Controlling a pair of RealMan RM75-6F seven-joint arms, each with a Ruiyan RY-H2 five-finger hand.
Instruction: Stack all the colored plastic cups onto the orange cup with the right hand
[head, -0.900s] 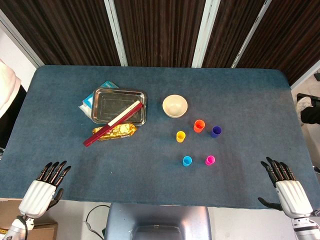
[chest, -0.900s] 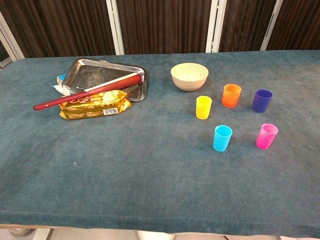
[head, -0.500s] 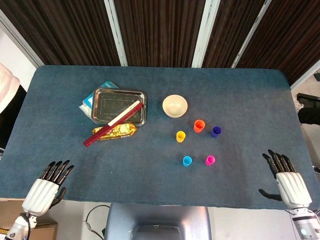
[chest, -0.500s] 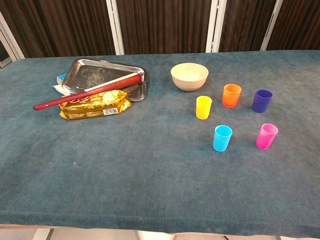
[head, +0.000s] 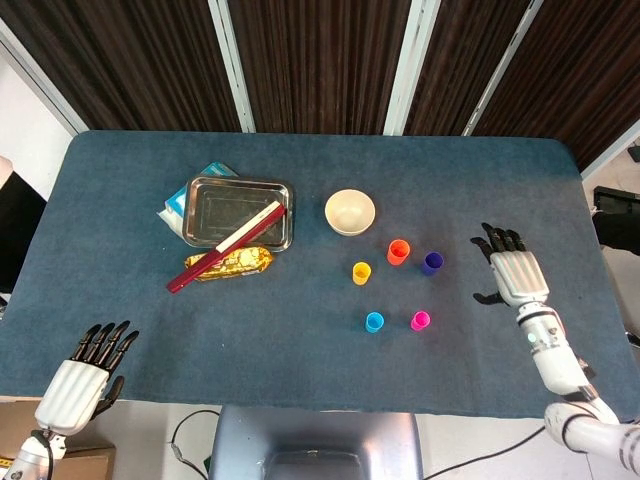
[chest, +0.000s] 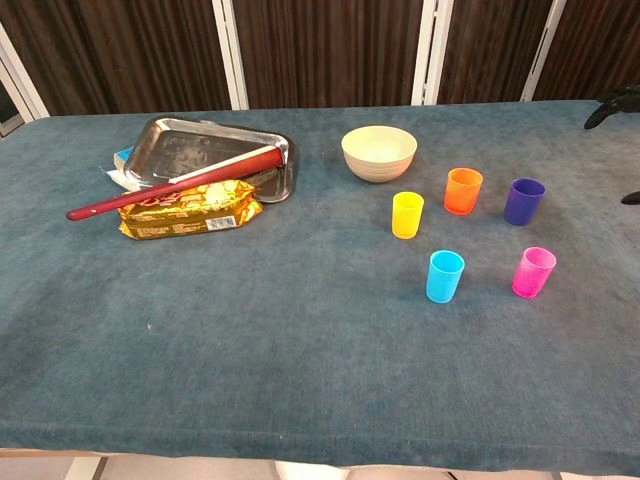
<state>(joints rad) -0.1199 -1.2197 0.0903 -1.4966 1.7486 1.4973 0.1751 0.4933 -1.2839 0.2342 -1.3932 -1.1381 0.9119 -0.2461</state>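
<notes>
Head view showed the right hand empty with fingers spread, over the surface just right of the purple cup; the orange cup stood beside that cup, unstacked. Cups stood close together, so a wide reach could probably topple a neighbour. Print on the gold snack packet was too small to read.

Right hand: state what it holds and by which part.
Nothing. The right hand hovers open over the table, to the right of the purple cup, fingers spread and touching no cup.
</notes>
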